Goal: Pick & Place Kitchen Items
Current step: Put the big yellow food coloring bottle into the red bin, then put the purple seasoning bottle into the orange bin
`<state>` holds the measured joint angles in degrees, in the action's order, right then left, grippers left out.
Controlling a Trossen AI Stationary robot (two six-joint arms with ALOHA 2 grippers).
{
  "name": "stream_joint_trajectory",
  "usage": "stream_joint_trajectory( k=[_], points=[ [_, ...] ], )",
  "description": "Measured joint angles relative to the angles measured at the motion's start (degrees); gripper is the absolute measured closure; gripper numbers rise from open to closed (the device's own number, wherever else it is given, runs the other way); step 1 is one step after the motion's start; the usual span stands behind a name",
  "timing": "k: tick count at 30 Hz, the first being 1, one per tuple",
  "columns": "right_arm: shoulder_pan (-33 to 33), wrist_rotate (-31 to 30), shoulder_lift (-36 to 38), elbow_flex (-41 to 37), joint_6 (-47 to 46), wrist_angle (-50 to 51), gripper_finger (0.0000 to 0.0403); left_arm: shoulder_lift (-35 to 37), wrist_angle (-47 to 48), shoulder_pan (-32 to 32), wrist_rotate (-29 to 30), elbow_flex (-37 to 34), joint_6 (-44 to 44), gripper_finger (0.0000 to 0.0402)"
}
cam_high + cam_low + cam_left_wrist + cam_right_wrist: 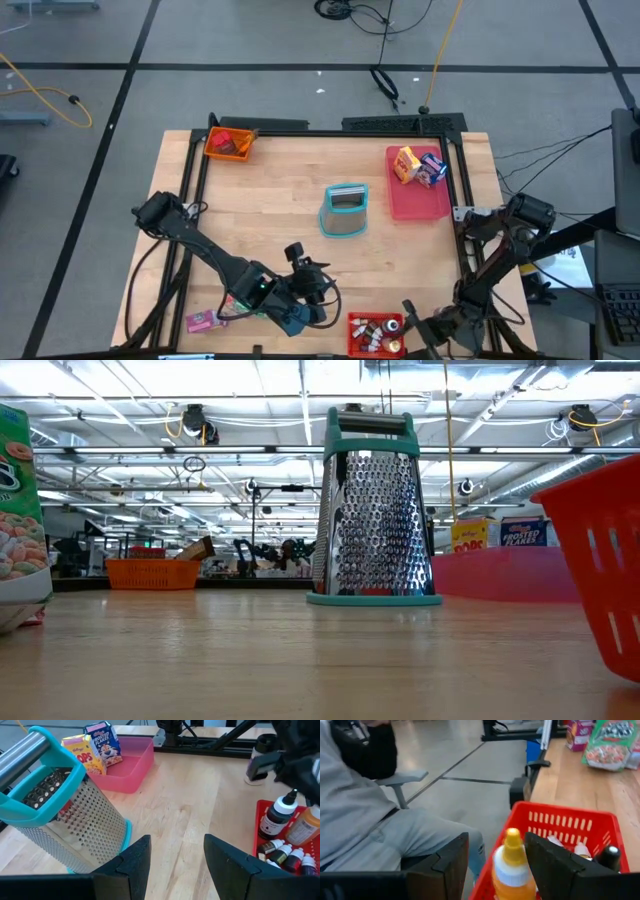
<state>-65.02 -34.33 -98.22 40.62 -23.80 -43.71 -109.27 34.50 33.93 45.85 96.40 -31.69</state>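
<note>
My left gripper point(312, 283) is open and hangs over bare wood near the table's near edge; in its wrist view point(175, 855) nothing lies between the fingers. My right gripper point(410, 316) is open at the red bin point(375, 335). In its wrist view point(496, 865) an orange bottle with a yellow cap point(512, 862) stands between the fingers, with a gap on one side. Several small white and dark bottles point(282, 852) stand in that bin. A pink packet point(200, 320) and a green one point(236, 300) lie by the left arm. Two cereal boxes point(418, 166) rest in the pink tray point(415, 203).
A steel box grater with teal trim point(345, 210) stands upright mid-table, just beyond my left gripper. An orange bin point(230, 143) sits at the far left corner. A person in grey point(365, 815) sits beside the table past the red bin. Bare wood stretches between grater and bins.
</note>
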Motion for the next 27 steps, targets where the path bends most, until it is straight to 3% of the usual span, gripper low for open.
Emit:
stream_joint_trajectory(
  k=[5,9,14,19,27],
  points=[
    [-1.57,-0.69,5.15,0.0,1.87,5.47,0.0216,0.0,0.0,0.0,-0.52,0.0,-0.12,0.0217],
    [-2.55,-2.11,10.97,-0.01,0.66,15.71,0.0219,0.0,0.0,0.0,-0.59,0.0,-0.16,0.0217],
    [-3.34,-2.14,20.41,0.0,-7.84,33.47,0.0226,0.0,-0.02,0.0,-0.59,0.0,-0.39,0.0217],
    [-3.34,1.87,31.08,0.0,-16.9,48.1,0.0227,0.0,-0.03,0.0,-0.57,0.0,-0.39,0.0217],
    [-3.94,6.19,39.47,0.0,-26.6,57.97,0.0228,0.0,-0.07,0.0,-0.57,0.0,-0.54,0.0217]
  ],
)
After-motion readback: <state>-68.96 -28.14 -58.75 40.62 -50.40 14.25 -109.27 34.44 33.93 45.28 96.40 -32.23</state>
